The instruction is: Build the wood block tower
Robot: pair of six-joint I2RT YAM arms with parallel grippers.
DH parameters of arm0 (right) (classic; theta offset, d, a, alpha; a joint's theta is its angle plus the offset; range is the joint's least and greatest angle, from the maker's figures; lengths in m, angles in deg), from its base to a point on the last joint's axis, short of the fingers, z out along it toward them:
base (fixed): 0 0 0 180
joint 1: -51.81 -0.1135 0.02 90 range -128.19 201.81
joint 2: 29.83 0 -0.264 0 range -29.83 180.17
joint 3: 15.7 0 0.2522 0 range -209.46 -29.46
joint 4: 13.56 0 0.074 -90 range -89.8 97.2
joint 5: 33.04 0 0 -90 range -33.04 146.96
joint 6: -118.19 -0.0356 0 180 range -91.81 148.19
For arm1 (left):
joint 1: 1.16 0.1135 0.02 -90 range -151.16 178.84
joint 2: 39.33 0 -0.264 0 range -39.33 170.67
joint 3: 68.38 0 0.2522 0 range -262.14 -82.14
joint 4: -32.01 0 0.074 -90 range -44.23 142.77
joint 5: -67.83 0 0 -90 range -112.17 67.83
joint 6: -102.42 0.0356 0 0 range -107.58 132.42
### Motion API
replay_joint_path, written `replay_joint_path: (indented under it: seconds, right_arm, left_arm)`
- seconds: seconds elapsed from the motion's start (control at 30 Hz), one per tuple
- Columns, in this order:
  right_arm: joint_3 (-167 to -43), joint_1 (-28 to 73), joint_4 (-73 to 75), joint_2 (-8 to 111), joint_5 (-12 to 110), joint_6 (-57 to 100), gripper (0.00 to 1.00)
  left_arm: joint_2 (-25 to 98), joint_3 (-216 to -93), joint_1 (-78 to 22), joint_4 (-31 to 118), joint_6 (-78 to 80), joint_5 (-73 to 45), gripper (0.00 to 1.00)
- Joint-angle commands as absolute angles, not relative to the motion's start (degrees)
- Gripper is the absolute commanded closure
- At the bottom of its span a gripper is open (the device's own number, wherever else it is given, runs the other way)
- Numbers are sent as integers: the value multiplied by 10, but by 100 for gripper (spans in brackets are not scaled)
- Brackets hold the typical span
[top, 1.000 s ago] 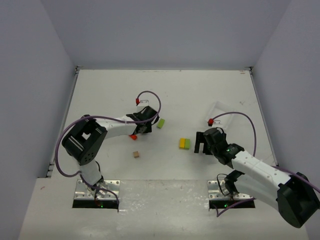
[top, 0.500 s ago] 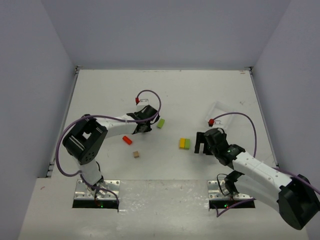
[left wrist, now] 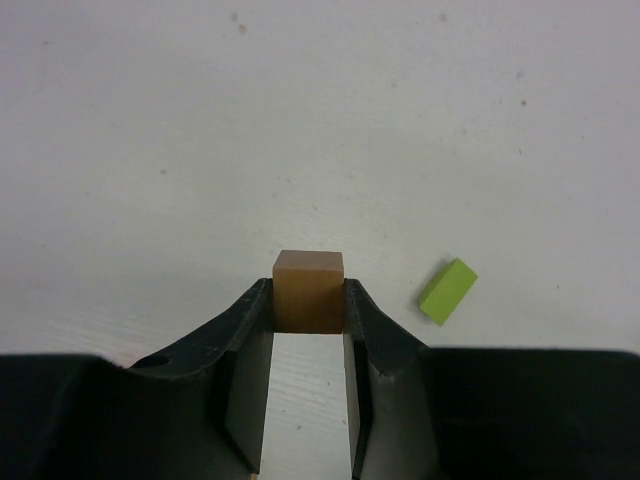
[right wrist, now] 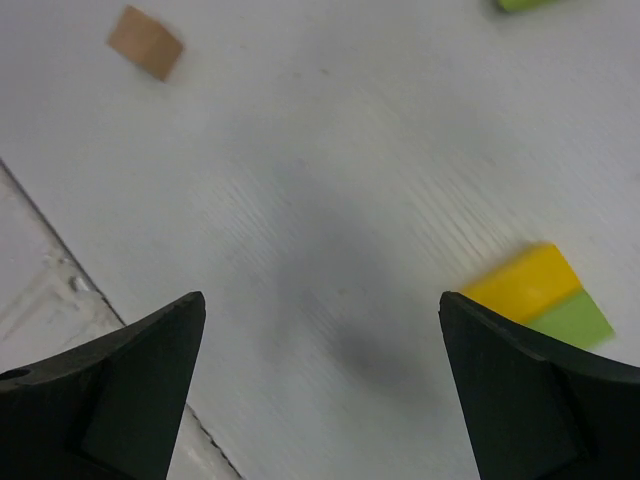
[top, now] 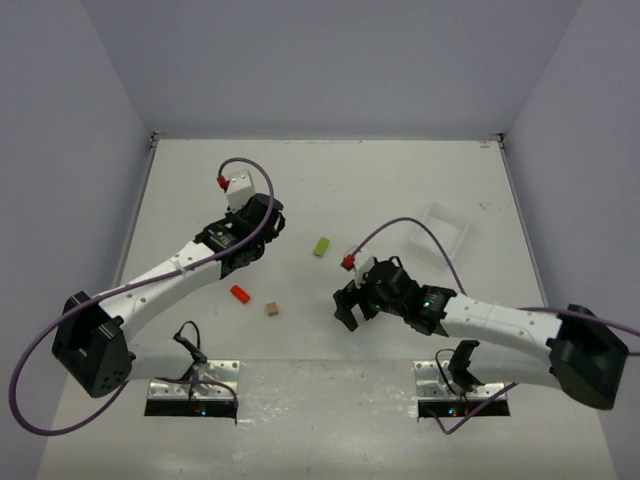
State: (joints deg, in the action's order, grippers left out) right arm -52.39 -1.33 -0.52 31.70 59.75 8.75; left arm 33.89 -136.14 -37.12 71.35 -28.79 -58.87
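wood blocks (top: 321, 246) on white table (top: 400, 180) | left gripper (left wrist: 308, 312) grips tan block (left wrist: 308, 282) | right gripper (right wrist: 320, 300) spread

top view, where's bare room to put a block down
Bare: the far table beyond the lime green block, between the left gripper and clear tray. Crowded: the near middle, with red-orange block, loose tan block and the right gripper by the yellow and green pair.

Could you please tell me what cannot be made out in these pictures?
- Top view: the held tan block in the left gripper is hidden under that gripper.
- Top view: the yellow block and the green block touching it are hidden beneath the right gripper.
- Right wrist view: a lime green block is cut off by the top edge, and blur softens everything.
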Motion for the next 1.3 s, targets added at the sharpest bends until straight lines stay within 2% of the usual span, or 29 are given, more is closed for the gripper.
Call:
replay_joint_path:
  seconds: [0.0,0.07,0.2,0.4,0.57,0.73,0.83,0.93,1.07,1.17,1.27]
  right_arm:
    - [-636,-113,-175,463,602,170,1]
    - [-674,-162,-246,560,608,210,1]
    - [-813,-207,-279,713,601,231,1]
    - [-920,-225,-316,838,637,212,1]
    - [-1070,-225,-233,960,657,211,1]
    - [-1166,-227,-171,1049,639,188,7]
    - [-1186,-230,-149,1073,645,181,21]
    - [-1174,-233,-154,1079,662,179,47]
    - [-1138,-236,-178,1067,683,172,73]
    - [-1106,-237,-198,1043,699,173,83]
    - [-1070,-236,-218,998,713,180,88]
  left_arm:
    - [287,-1363,-285,776,-328,-627,100]
    - [258,-1356,-244,783,-328,-613,100]
    - [202,-1350,-194,792,-325,-615,100]
    - [185,-1376,-159,821,-308,-610,100]
    - [174,-1373,-158,825,-298,-605,100]
    - [157,-1365,-158,807,-288,-588,100]
    - [151,-1362,-158,808,-286,-592,100]
    - [146,-1360,-157,805,-285,-592,100]
    - [142,-1357,-158,801,-281,-586,100]
    - [142,-1355,-157,796,-276,-581,100]
    - [144,-1355,-157,788,-267,-567,100]
